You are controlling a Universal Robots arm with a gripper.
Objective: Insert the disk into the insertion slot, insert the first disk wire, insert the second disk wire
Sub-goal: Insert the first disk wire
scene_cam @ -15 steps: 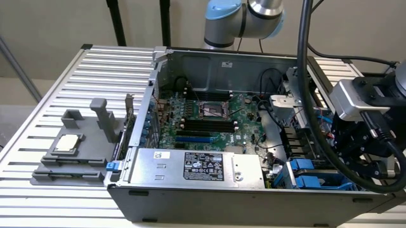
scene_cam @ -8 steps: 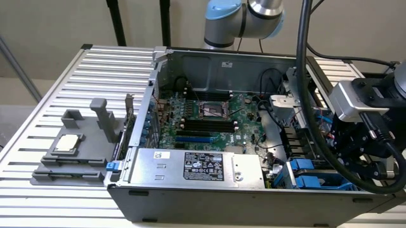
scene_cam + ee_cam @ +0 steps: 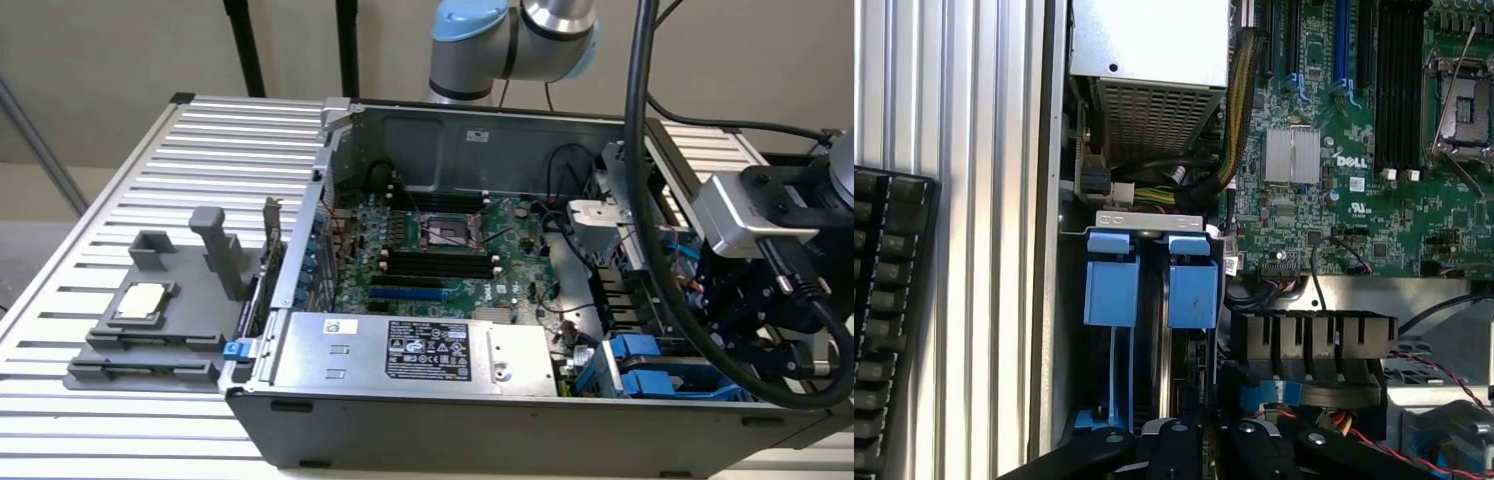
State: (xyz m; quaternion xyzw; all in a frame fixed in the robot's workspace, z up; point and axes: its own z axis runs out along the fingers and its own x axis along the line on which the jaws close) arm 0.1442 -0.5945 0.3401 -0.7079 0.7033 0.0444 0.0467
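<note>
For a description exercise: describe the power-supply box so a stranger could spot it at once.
Find the open computer case on the slatted table. Along its wall nearest the exterior view, before the green motherboard, lies the power-supply box. It alone is a silver block with a black printed label.

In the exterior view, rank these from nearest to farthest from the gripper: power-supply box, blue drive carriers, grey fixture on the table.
From the gripper:
1. Blue drive carriers, just beside it, inside the case.
2. Power-supply box, midway along the case's front wall.
3. Grey fixture, outside the case, exterior view's left.
</note>
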